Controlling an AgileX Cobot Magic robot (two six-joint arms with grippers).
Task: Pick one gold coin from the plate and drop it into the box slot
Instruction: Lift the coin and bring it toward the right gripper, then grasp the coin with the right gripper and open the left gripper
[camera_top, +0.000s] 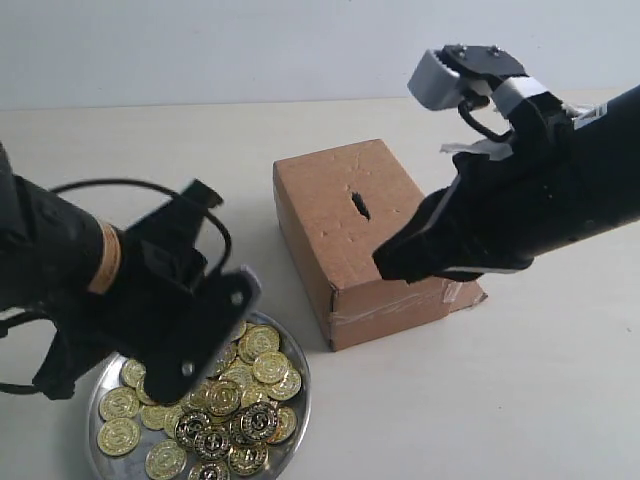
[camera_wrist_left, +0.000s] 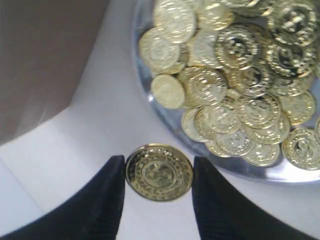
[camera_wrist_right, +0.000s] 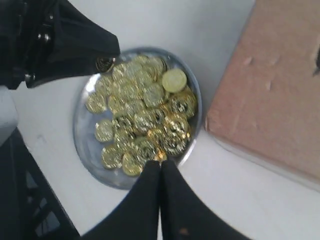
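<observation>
Entry 1, left gripper (camera_wrist_left: 159, 175): we record fingers (camera_wrist_left: 107, 197) parted coin-width, clamped on edges of one gold coin (camera_wrist_left: 159, 172). Coin held face-on, seen against bare surface (camera_wrist_left: 75, 145) just outside plate rim.
Entry 2, plate (camera_top: 300, 395): on surface, near box's front left corner. Carries coin heap (camera_top: 245, 400).
Entry 3, box (camera_top: 330, 230): slot (camera_top: 360, 207) in middle of top face.
Entry 4, right gripper (camera_wrist_right: 160, 167): we note fingers pressed together, nothing visible between. Tip hangs over box's right side.
</observation>
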